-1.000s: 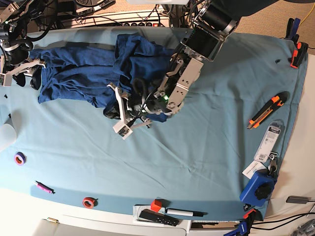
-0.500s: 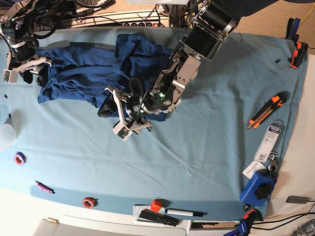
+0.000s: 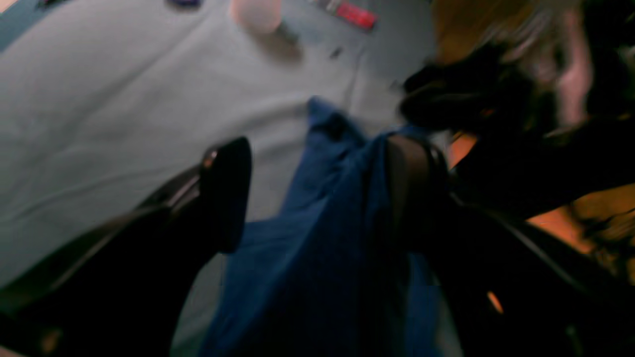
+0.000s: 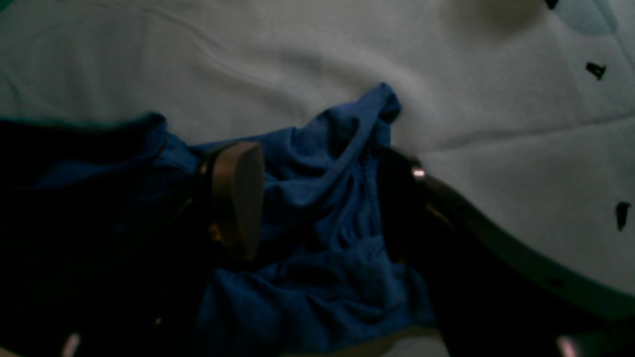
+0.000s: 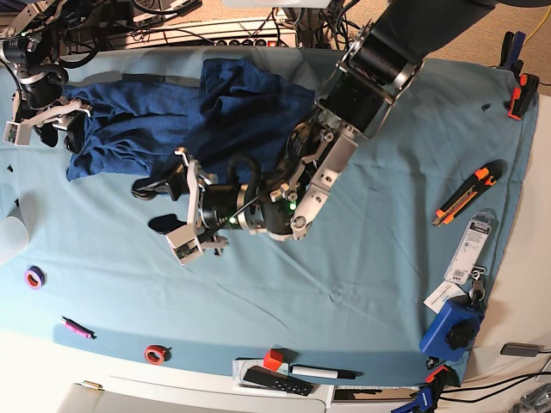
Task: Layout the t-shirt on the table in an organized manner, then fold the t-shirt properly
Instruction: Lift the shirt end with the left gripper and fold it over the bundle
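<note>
I counted one t-shirt [image 5: 172, 120], navy, bunched across the far left part of the table [image 5: 362, 249]. My left gripper [image 5: 188, 206] hung over bare teal cloth just beside the shirt's near edge, jaws spread wide and empty. My right gripper [image 5: 43, 116] sat at the shirt's left end, jaws wide, fabric between them but not pinched. Two tape rings [image 5: 34, 277], one orange utility knife [image 5: 465, 196] and one marker [image 5: 323, 372] lay along the edges. No writing was legible.
</note>
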Action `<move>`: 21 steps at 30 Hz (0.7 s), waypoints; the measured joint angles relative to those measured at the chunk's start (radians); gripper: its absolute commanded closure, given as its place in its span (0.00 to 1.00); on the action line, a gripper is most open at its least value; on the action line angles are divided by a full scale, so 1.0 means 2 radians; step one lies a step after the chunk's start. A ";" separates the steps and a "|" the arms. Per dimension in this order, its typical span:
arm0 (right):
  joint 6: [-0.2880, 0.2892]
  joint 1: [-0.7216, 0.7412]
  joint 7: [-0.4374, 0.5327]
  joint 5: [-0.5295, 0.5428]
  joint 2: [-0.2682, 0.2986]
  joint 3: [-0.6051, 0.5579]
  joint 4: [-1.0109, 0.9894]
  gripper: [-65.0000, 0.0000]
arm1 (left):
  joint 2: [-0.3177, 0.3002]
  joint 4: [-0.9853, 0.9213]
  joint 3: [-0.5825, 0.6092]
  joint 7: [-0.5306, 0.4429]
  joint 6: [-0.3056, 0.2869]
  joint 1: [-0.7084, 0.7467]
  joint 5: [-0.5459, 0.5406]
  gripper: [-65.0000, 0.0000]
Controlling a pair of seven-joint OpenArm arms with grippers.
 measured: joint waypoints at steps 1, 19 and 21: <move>0.000 0.000 0.000 0.000 0.000 0.000 0.000 0.46 | 0.000 0.000 0.000 -0.001 0.000 -0.001 0.015 0.40; 0.000 0.000 0.000 0.000 0.000 0.000 0.000 0.46 | -0.088 0.000 0.001 0.027 0.073 -0.006 0.059 0.45; 0.000 0.000 0.000 0.000 0.000 0.000 0.000 0.46 | -0.113 0.000 -0.006 0.056 0.058 -0.009 0.007 0.49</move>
